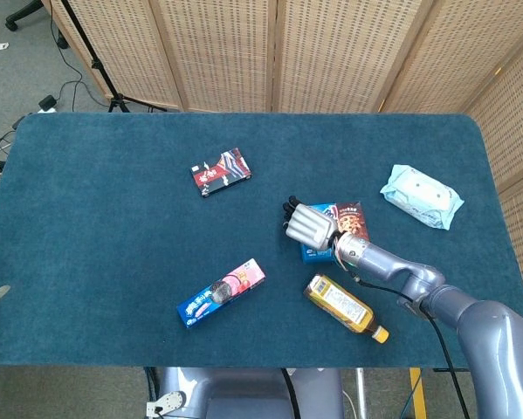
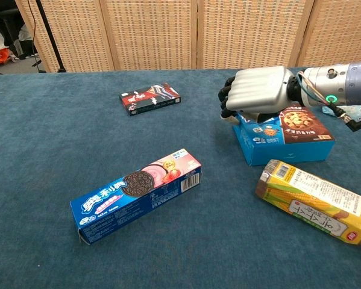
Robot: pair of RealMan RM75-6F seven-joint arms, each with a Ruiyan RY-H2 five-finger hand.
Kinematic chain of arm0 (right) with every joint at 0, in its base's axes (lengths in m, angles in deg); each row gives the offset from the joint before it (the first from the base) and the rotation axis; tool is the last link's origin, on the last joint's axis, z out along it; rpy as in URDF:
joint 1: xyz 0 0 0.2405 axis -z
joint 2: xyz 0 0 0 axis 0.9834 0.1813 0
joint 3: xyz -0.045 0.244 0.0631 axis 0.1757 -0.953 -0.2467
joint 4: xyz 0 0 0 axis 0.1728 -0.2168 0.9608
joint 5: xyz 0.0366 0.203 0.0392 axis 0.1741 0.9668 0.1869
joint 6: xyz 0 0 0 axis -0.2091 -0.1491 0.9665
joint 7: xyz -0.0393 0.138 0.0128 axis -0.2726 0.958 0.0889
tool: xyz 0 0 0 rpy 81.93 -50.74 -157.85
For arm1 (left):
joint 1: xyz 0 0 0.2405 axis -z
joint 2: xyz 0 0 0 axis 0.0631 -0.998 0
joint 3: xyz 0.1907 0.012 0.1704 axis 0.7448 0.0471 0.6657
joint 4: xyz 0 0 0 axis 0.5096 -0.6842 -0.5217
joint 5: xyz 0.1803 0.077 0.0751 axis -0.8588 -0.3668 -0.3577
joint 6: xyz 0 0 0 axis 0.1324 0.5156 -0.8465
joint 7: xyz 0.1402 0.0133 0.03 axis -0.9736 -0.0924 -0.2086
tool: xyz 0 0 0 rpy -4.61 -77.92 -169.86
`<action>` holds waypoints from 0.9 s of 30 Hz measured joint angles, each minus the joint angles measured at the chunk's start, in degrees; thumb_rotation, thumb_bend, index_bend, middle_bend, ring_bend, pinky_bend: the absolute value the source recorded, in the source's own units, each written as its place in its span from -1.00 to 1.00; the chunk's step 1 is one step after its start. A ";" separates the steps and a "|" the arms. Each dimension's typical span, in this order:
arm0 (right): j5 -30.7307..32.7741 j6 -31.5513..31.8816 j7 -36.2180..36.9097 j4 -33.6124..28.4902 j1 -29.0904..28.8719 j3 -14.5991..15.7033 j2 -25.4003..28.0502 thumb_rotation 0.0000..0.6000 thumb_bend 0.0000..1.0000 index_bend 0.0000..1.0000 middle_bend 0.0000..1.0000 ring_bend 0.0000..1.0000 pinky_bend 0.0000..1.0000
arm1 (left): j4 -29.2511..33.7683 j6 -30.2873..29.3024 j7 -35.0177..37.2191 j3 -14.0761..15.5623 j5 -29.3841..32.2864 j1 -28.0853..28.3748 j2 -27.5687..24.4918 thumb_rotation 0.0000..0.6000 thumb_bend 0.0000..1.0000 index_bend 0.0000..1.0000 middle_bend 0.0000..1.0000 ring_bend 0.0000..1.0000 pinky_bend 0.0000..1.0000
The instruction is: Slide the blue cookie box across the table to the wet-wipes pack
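The right hand (image 1: pixel 309 225), fingers curled over the box's near-left end, is pressing on the blue cookie box (image 2: pixel 287 140) at mid-frame right of the head view. The wet-wipes pack (image 1: pixel 422 195) is lying well apart toward the right edge — the push is only partway done.

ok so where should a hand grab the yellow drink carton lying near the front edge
Best guess: around its long body, coming from above. The yellow drink carton lies flat on its side on the table, so fingers can close across its narrow width mid-length. The blue cookie box and right hand sit just behind it, so approach from the front side.
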State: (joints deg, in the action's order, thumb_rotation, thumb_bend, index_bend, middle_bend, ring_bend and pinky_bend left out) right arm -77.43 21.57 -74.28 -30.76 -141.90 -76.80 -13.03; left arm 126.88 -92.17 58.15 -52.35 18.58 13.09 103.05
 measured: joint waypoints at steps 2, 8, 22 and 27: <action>0.12 0.00 0.26 0.08 0.35 0.10 0.29 1.00 1.00 -0.12 -0.22 -0.60 -0.57 | 0.00 -0.06 -0.05 -0.01 -0.02 0.00 0.02 1.00 -1.00 -1.00 -1.00 -1.00 -1.00; -0.06 0.46 0.99 0.11 1.27 0.77 1.15 1.00 1.00 -0.12 -0.20 -0.60 -0.57 | 0.00 0.01 -0.03 0.02 -0.07 0.04 0.03 1.00 -1.00 -1.00 -1.00 -1.00 -1.00; 0.41 1.95 3.43 1.69 5.11 2.16 3.19 1.00 1.00 -0.12 -0.20 -0.60 -0.57 | 0.53 -1.26 -0.40 0.07 -0.64 -0.34 0.02 1.00 -1.00 -1.00 -1.00 -1.00 -1.00; 1.27 3.00 4.39 2.79 8.08 2.84 4.15 1.00 1.00 -0.12 -0.19 -0.60 -0.57 | 0.73 -1.45 -0.29 0.25 -1.36 -0.47 0.00 1.00 -1.00 -1.00 -1.00 -1.00 -1.00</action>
State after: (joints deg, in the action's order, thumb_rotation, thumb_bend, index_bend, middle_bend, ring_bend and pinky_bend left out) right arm -76.17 24.57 -69.89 -27.97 -133.82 -73.96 -8.87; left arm 127.61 -93.62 57.86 -52.09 17.21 12.61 103.05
